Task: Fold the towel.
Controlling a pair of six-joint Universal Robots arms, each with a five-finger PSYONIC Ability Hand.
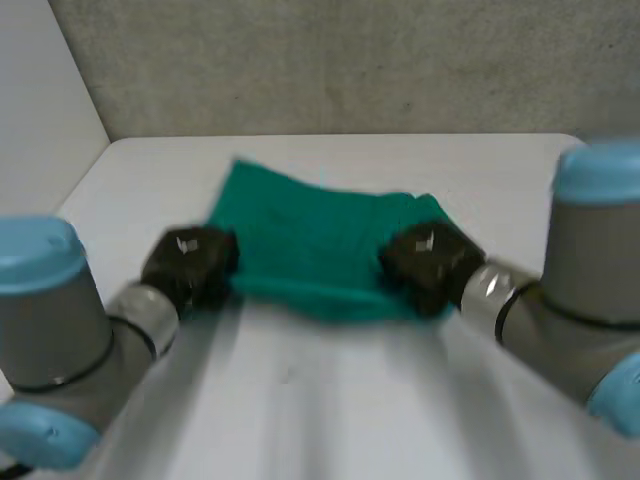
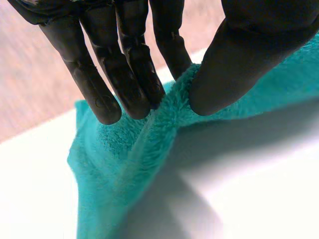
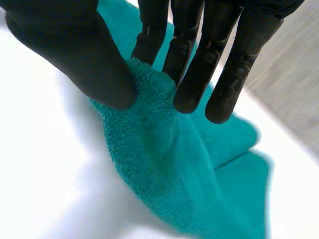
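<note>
A teal green towel point(image 1: 320, 245) lies on the white table point(image 1: 330, 400), its near edge raised off the surface. My left hand point(image 1: 190, 263) pinches the near left corner of the towel point(image 2: 149, 134) between thumb and fingers point(image 2: 124, 84). My right hand point(image 1: 432, 262) pinches the near right corner of the towel point(image 3: 164, 154) the same way, thumb against fingers point(image 3: 199, 69). The far part of the towel rests on the table, with a far corner pointing toward the wall.
A grey wall point(image 1: 350, 60) stands behind the table's far edge. A pale wall point(image 1: 40, 110) borders the table on the left. Bare tabletop stretches in front of the towel between the two arms.
</note>
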